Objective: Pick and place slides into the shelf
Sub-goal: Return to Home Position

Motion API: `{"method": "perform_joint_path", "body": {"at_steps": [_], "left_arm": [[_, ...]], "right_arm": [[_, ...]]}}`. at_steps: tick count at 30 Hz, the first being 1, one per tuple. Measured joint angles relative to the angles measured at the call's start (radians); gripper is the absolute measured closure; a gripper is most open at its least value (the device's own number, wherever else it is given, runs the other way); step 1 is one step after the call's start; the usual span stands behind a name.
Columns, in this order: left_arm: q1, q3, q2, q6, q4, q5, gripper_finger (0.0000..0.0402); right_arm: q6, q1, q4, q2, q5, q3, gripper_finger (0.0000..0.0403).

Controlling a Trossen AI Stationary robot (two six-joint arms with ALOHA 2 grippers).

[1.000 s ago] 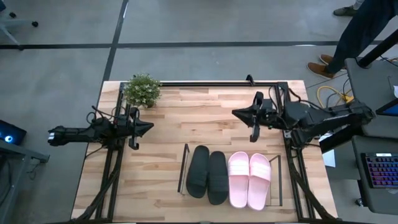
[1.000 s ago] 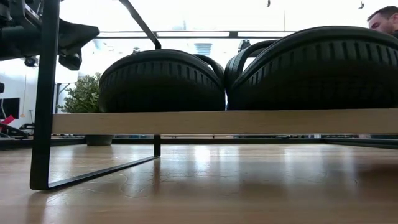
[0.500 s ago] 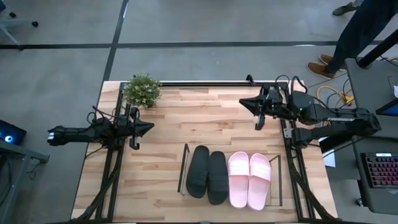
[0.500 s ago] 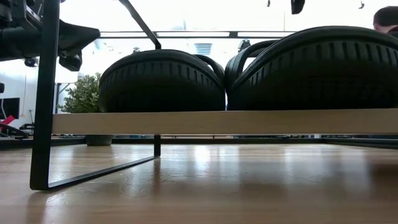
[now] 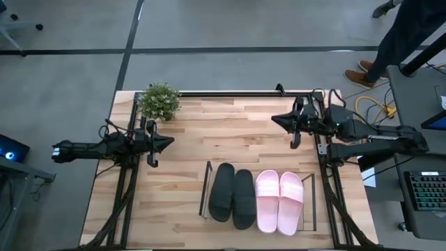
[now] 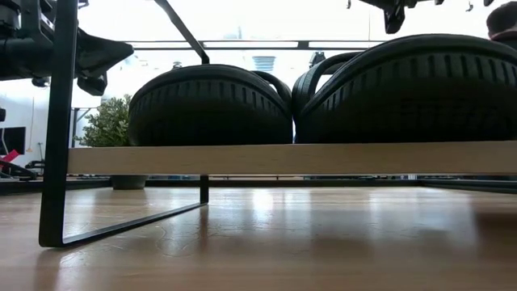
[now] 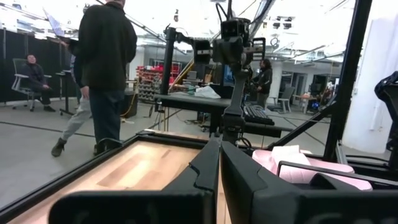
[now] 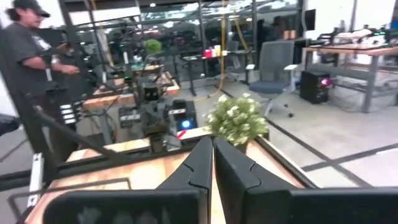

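Pair, matte black moulded slides, ribbed soles; pair, smooth pale pink slides: side by side on low flat light-wood shelf with thin dark metal end frames. Left gripper, right gripper: fingers pressed together, empty, at opposite sides of planked wooden table.

Low light-wood shelf with thin dark upright end frames, near the table's front edge, four broad-strap slides on it side by side, soles down, matte black pair on the left, pale pink pair on the right, neighbours touching.
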Motion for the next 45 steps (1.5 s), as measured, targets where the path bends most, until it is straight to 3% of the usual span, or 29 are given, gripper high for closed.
{"method": "perform_joint_path", "body": {"at_steps": [8,14,27,38,45], "left_arm": [[0.000,0.000,0.007,0.000,-0.005,0.005,0.0402],[0.000,-0.001,0.012,0.000,-0.004,0.007,0.0402],[0.000,-0.002,0.012,0.007,-0.003,0.009,0.0402],[0.000,-0.002,0.012,0.003,-0.004,0.008,0.0402],[0.000,-0.002,0.013,0.007,-0.004,0.012,0.0402]], "right_arm": [[0.003,0.003,0.188,-0.072,-0.038,-0.150,0.0395],[0.024,0.026,0.107,-0.148,-0.044,-0.178,0.0395],[0.068,0.060,0.094,-0.152,-0.030,-0.190,0.0395],[0.013,0.086,0.120,-0.122,-0.006,-0.202,0.0395],[0.042,0.087,0.118,-0.121,-0.055,-0.202,0.0395]]}}
